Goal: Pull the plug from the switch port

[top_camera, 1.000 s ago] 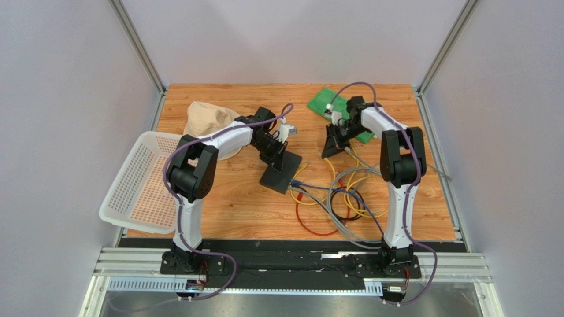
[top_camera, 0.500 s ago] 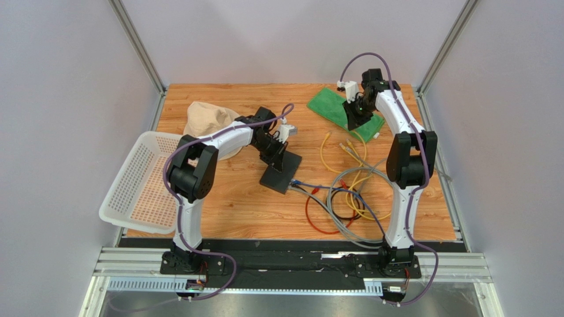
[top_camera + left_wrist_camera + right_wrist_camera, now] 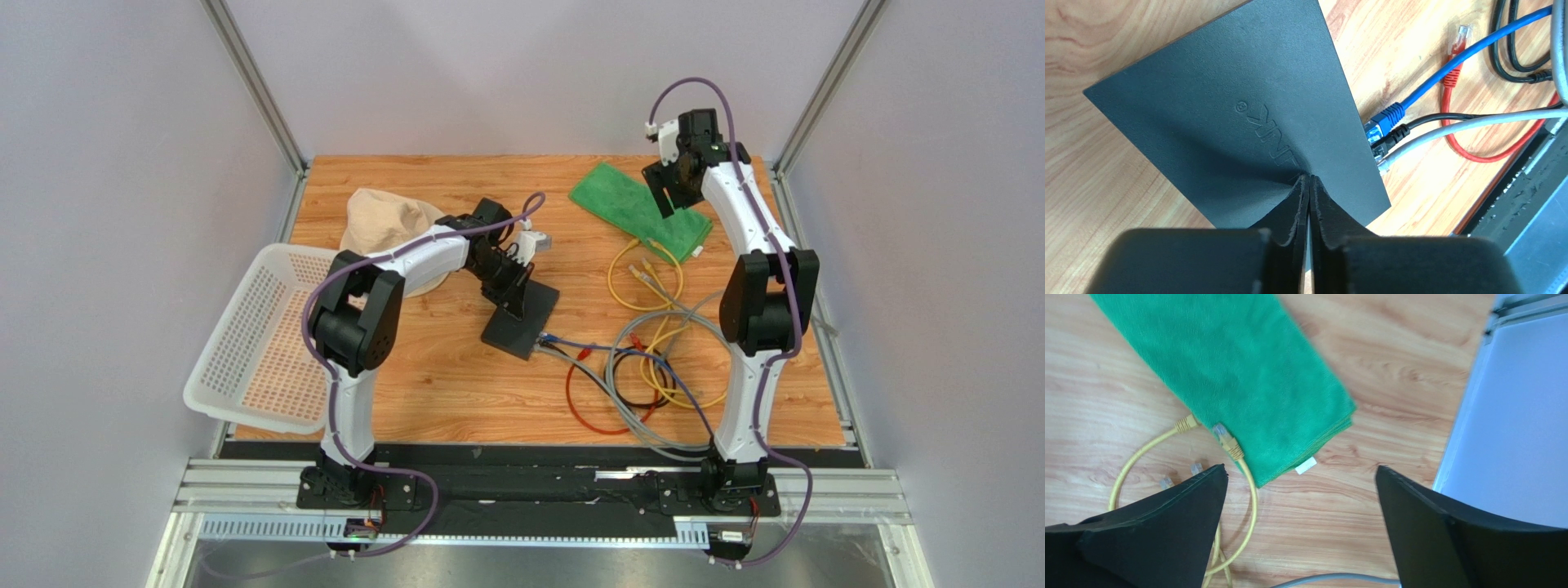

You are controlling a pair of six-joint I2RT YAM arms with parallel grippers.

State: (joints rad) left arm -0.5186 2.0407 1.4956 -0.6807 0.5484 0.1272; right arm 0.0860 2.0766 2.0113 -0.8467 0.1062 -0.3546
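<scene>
Right end effector (image 3: 1301, 471) rose clear; switch (image 3: 1229, 110) touches closed left end effector (image 3: 1309, 179).

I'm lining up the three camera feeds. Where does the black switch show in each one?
Top external: the switch lies centre-left on the table, at the left arm's tip.
Left wrist: the switch fills the upper middle, just ahead of the shut left pincer.
Right wrist: not in it.
Shared landmark: the blue cable plugged into its edge, also seen in the left wrist view.
</scene>
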